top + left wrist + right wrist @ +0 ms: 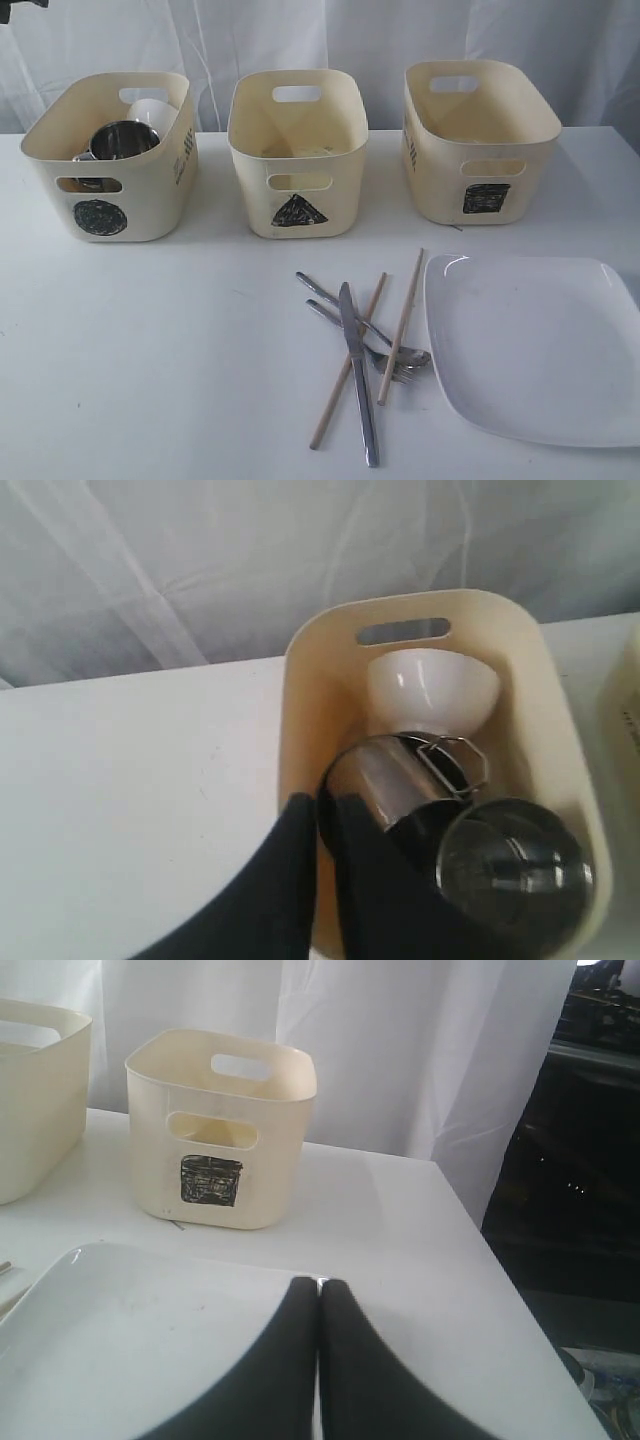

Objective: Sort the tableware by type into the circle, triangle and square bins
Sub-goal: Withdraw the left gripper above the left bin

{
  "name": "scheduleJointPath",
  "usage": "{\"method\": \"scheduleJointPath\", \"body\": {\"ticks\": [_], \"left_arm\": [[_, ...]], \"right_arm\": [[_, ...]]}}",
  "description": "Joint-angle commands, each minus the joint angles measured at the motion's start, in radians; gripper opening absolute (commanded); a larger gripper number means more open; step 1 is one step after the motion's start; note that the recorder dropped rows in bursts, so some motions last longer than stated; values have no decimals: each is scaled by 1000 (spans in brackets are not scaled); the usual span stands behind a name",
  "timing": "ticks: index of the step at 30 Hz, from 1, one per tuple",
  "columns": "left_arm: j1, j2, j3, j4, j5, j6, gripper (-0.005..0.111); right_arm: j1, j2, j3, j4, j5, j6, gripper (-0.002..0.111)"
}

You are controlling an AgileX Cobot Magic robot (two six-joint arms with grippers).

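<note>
The left gripper [320,805], jaws all but pressed together and holding nothing, hung over the cream plastic bin marked with a circle [300,740], which held a white bowl [432,690], a steel mug [385,780] and another steel vessel [515,875]. The right gripper [319,1285], pressed together and empty, hovered level, short of the large white squarish plate [120,1330] on the white tabletop [150,350], beside the crossed steel knife [357,375] and wooden chopsticks [402,325].
</note>
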Motion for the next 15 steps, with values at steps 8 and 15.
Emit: {"method": "scheduleJointPath", "body": {"ticks": [8,15], "left_arm": [[0,-489,419,-68,-39,33,13],[0,-953,784,-145,-64,33,13]], "right_arm": [[2,-6,6,-2,-7,5,0],[2,-6,6,-2,-7,5,0]]}}
